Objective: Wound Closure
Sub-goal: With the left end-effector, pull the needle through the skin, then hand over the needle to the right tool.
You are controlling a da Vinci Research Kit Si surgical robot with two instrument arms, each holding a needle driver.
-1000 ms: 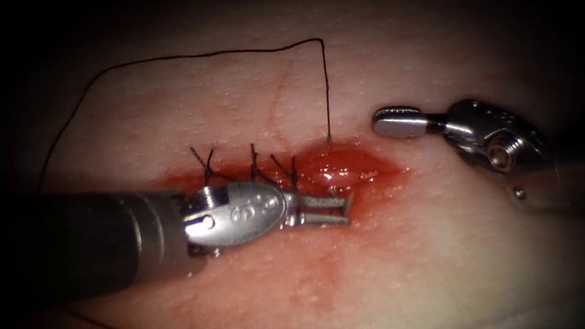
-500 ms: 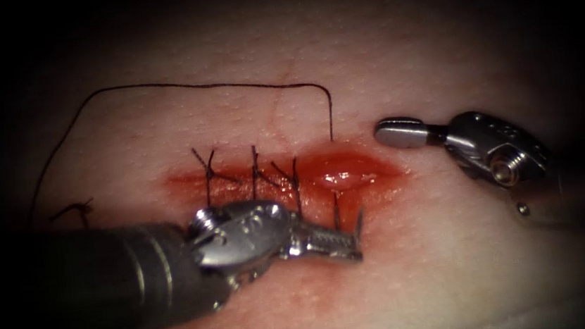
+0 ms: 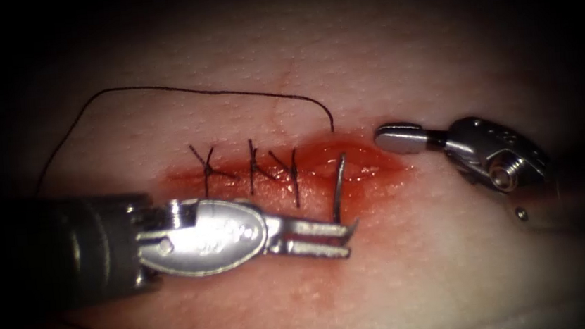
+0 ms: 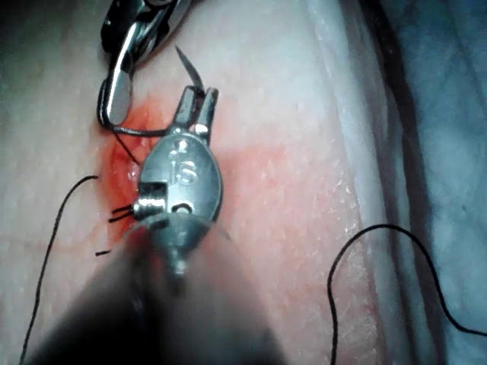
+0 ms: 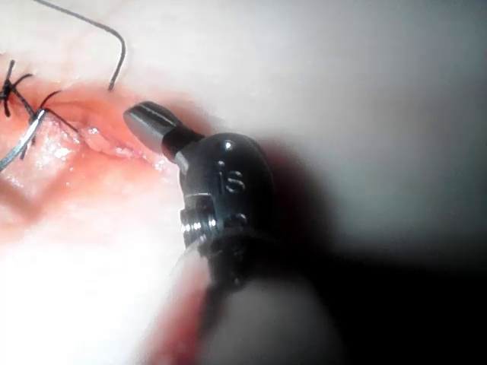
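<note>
Pale tissue is lying under the endoscope light, its cut running across the middle of the frame and glistening with red fluid. Three tied stitches are already crossing the cut's left stretch, while the right stretch is gaping open.

The needle is standing just right of the last stitch. The left claw, reaching in from the frame's left, is clenching it near one end, below the cut. The curve is arching up over the wound, apparently free of the tissue.

The thread is entering the tissue just above the cut and sweeping in a wide slack loop toward the upper left.

The right claw is hovering at the cut's right end, clenched and grasping nothing, seemingly parked clear of the working side.

The left wrist view is showing the needle jutting bare beyond the left claw. The right wrist view is showing the right claw just beside the wound's wet edge, with the needle near the last stitch.
</note>
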